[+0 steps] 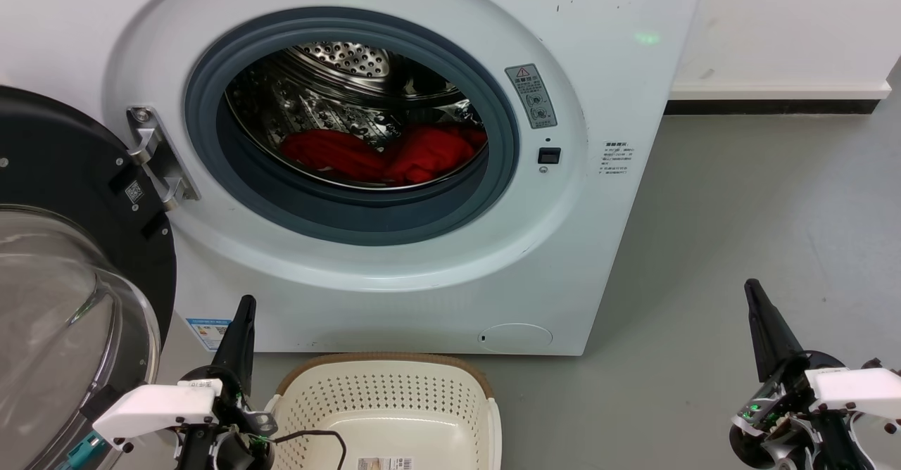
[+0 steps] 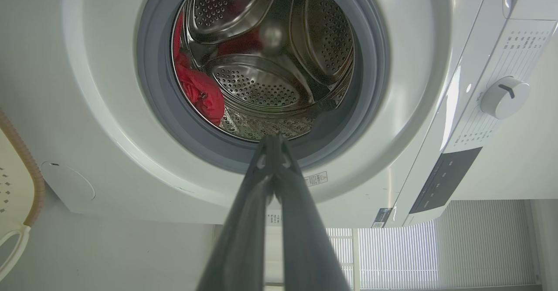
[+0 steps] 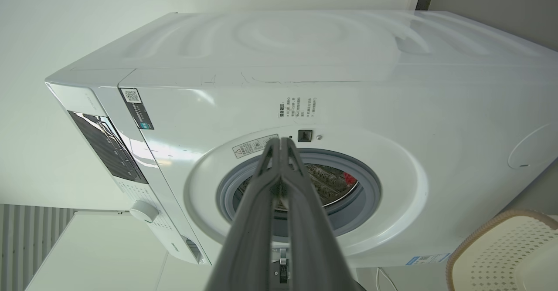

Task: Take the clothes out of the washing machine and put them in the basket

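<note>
Red clothes (image 1: 383, 153) lie bunched at the bottom of the steel drum of the white washing machine (image 1: 422, 294); its porthole stands uncovered and the door (image 1: 63, 259) hangs swung out at the left. The left wrist view catches the clothes (image 2: 198, 90) at the drum's left side, and a red scrap (image 3: 348, 177) peeks through the porthole in the right wrist view. The cream basket (image 1: 387, 392) rests on the floor below the porthole, nothing but a label on its bottom. My left gripper (image 1: 243, 308) is shut beside the basket's left rim. My right gripper (image 1: 753, 290) is shut, well to the right over the floor.
Grey floor (image 1: 739, 210) stretches right of the machine to a white wall with a dark skirting (image 1: 774, 106). The open glass door juts out just left of my left arm. A black cable (image 1: 317, 436) drapes over the basket's near left corner.
</note>
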`<state>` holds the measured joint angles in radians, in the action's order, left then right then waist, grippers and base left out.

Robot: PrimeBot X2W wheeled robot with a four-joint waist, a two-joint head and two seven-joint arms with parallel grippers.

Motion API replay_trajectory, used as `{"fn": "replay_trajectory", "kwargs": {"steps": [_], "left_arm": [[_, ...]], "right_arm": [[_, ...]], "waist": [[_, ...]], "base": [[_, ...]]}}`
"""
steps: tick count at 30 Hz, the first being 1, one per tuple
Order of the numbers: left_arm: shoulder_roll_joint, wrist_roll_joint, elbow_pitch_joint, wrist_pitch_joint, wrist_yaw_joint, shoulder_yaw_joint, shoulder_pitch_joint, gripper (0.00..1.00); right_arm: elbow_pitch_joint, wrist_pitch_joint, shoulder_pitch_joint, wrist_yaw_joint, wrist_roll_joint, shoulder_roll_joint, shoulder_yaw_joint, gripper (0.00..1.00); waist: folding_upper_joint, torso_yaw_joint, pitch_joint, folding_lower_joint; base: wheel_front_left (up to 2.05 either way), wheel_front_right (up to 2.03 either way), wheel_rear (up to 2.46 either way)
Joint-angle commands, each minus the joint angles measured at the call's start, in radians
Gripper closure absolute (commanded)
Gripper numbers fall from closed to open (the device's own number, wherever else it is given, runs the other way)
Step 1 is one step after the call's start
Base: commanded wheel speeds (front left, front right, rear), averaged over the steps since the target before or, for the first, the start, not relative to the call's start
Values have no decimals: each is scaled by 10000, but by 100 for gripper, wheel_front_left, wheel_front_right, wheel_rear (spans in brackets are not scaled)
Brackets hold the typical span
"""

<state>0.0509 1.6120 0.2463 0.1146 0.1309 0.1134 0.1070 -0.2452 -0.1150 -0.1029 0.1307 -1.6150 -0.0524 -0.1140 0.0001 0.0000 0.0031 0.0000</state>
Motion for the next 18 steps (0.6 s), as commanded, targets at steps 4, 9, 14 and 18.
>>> {"fn": "replay_trajectory", "kwargs": {"steps": [4,9,14,18], "left_arm": [[-14,21,-9,18,24,21,53,100],[-14,21,-9,18,24,21,53,100],[-14,21,-9,18,24,21,53,100],[-14,21,-9,18,24,21,53,100]], "right_arm": [[-15,0,-132,0,44,35,9,100],[-15,0,-132,0,44,35,9,100],[-15,0,-132,0,44,35,9,100],[-15,0,-132,0,44,35,9,100]], "waist": [[-1,0,0,0],[-1,0,0,0],[-1,0,0,0],[-1,0,0,0]], "base": [[0,0,0],[0,0,0],[0,0,0],[0,0,0]]}}
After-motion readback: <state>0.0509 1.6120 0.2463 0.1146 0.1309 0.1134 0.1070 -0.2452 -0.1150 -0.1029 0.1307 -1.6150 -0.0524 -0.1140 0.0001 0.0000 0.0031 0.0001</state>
